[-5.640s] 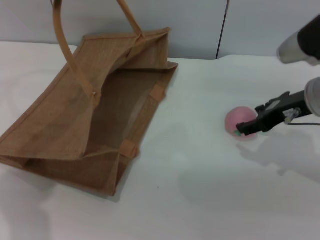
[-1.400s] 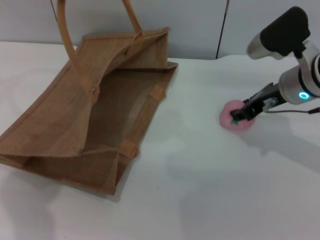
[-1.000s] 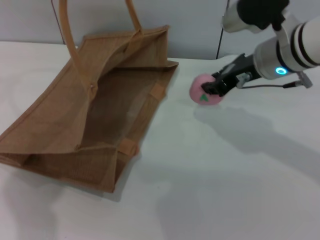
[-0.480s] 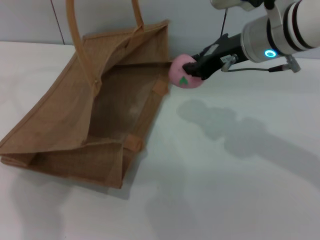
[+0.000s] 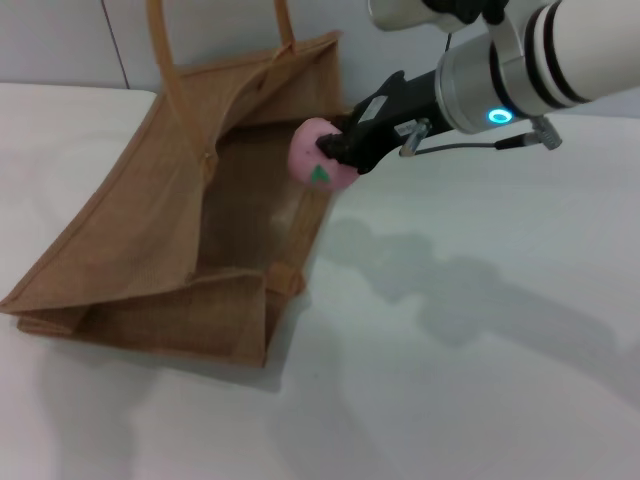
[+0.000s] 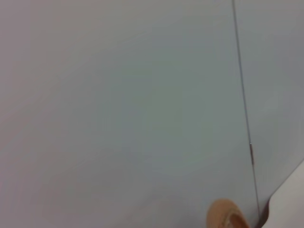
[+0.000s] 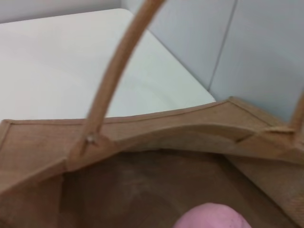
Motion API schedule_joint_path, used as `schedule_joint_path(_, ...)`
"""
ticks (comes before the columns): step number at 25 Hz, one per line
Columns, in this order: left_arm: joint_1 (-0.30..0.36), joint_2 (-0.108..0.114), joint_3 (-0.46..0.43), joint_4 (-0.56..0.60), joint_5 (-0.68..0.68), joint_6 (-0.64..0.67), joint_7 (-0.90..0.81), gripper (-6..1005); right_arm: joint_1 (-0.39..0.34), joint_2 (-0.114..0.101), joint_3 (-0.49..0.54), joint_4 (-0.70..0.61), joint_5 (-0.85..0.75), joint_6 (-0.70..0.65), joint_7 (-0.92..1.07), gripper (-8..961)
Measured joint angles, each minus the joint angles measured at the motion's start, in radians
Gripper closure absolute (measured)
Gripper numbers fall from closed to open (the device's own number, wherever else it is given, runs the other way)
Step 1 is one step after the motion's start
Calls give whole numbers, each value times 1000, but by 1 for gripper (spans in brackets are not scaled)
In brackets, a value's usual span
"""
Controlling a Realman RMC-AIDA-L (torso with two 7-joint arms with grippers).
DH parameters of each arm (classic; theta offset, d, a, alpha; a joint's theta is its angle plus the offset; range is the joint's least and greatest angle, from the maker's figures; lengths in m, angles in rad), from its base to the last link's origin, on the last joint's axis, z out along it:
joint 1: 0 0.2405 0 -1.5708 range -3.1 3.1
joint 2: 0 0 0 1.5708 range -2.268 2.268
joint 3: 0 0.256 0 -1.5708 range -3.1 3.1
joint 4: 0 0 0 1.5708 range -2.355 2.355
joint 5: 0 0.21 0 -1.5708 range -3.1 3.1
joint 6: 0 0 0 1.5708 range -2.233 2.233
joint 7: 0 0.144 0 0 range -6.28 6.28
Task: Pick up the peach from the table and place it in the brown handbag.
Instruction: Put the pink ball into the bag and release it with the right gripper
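background: pale grey wall panels with a thin dark seam stand behind the white table (image 5: 480, 380).
table: wide, white and plain; it carries the brown handbag (image 5: 130, 270), and the shadow of the arm falls on the bare part right of the bag.
brown handbag: it lies tilted on the left half of the table with its mouth open toward the robot's right; two curved handles rise at its far end. in the right wrist view the bag (image 7: 142, 156) fills the lower part, with one handle crossing upward and the dark woven inside below the rim.
peach: the pink peach (image 5: 320, 162) with a small green mark is off the table, in the air over the right rim of the bag's open mouth. in the right wrist view only its pink top (image 7: 213, 217) shows, at the picture's edge, over the inside of the bag.
right gripper: the right gripper (image 5: 337, 150) is clamped on the peach; its black fingers hold the fruit from the right side, and the white arm with a blue ring light reaches in from the upper right.
left gripper: it is not seen in any view; the left wrist view shows only the wall, a small tan piece of a bag handle (image 6: 227, 217) and a corner of the white table.
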Motion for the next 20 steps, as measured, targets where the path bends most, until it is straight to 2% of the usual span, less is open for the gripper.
schedule_joint_path(12, 24, -2, 44, 13, -12, 22, -10, 877, 1, 2, -63, -2, 69, -27, -4, 797)
schedule_joint_path(20, 26, -4, 107, 18, -17, 36, -38, 877, 5, 2, -120, 12, 100, -71, -5, 804)
